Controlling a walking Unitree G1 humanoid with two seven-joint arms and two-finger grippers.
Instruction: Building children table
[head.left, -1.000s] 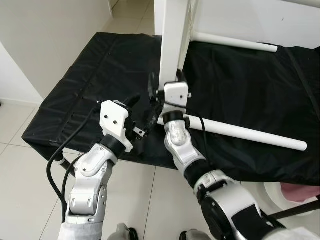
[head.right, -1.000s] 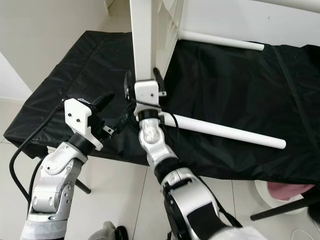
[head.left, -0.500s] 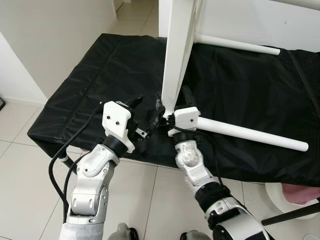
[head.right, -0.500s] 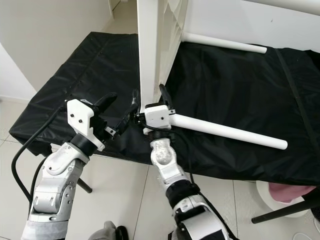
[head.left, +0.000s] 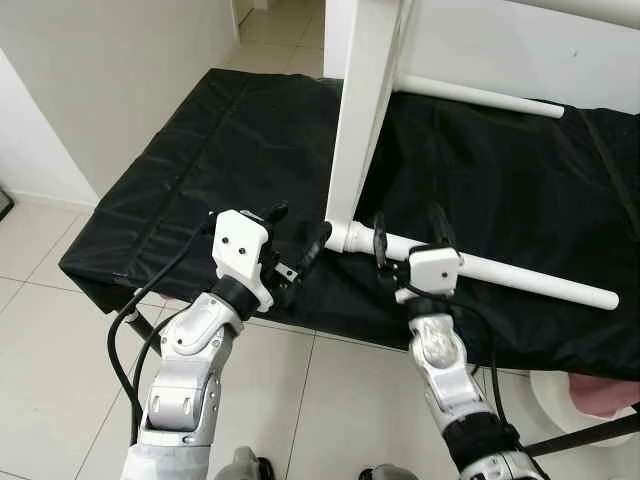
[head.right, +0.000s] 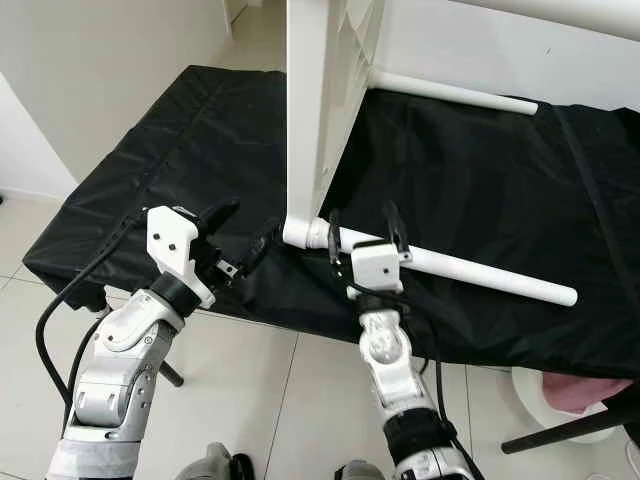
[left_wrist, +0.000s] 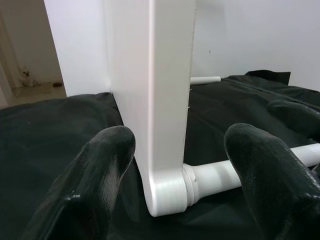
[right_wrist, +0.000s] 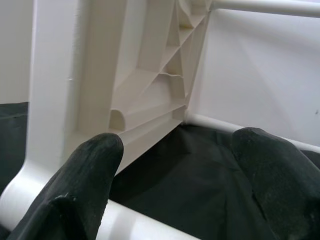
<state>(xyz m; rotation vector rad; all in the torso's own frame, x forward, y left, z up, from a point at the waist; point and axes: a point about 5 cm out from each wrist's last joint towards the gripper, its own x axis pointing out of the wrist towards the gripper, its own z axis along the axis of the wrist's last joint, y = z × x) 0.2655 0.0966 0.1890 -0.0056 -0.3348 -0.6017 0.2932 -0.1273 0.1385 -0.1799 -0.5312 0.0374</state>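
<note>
A white children's table (head.left: 365, 110) stands on its edge on a worktop (head.left: 200, 160) draped in black cloth, its flat top rising out of view at the far side and its ribbed underside facing right. From the table's lowest corner a round white leg (head.left: 500, 270) runs to the right along the cloth, close to the worktop's near edge, its free end well out to the right. A second white leg (head.left: 480, 95) sticks out to the right farther back, higher up on the tabletop.

The right pincer (head.left: 408, 235) sits at the near leg a little to the right of the corner joint, wide open, with both black fingers reaching out across the leg; the fingers pass over the tube without closing on it, and whether they touch it cannot be told. In the right wrist view the leg passes low beneath the two fingertips (right_wrist: 82, 170), with the ribbed underside beyond.

The left pincer (head.left: 296, 242) is just left of the table's corner, near the worktop's near edge, also open and holding nothing. Its fingers point toward the corner, and in the left wrist view the corner and leg joint lie between and just beyond the fingertips (left_wrist: 102, 160), apart from them.

Pale floor tiles (head.left: 60, 330) lie below and to the left of the worktop
</note>
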